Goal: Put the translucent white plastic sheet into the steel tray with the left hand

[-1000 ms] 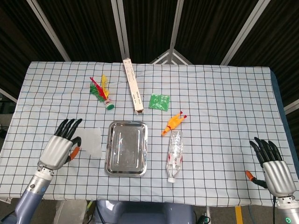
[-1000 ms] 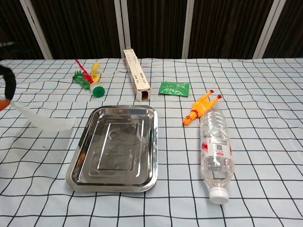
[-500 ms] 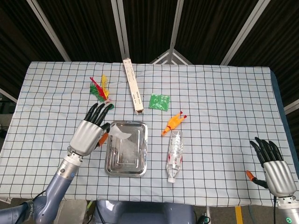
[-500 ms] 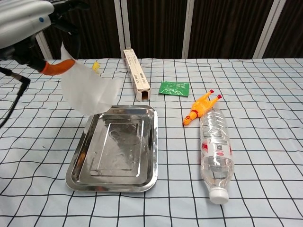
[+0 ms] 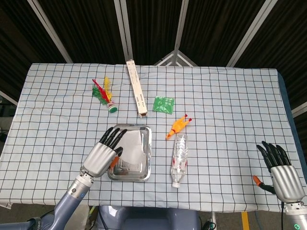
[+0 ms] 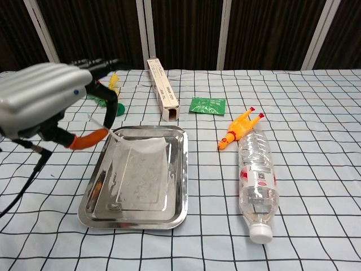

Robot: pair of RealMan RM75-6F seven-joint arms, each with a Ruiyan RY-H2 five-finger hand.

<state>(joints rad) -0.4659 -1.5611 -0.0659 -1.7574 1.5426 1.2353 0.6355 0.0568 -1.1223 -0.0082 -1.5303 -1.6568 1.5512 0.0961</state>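
Chest view shows the sheet (image 6: 141, 172) lying in the tray (image 6: 181, 186), its upper corner pinched by the left hand (image 6: 42, 101). Right hand (image 5: 280, 172) hovers by the surface (image 5: 230, 105) edge, fingers spread.

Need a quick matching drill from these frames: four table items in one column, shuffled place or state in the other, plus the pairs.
Things:
1. plastic sheet
2. water bottle
3. rubber chicken
4. right hand

Place or state:
A. lying on its side, cap toward the near table edge
B. idle at the right end of the table, holding nothing
C. lying in the steel tray, left hand at its corner
D. between the green packet and the bottle

Pairs: 1-C, 2-A, 3-D, 4-B
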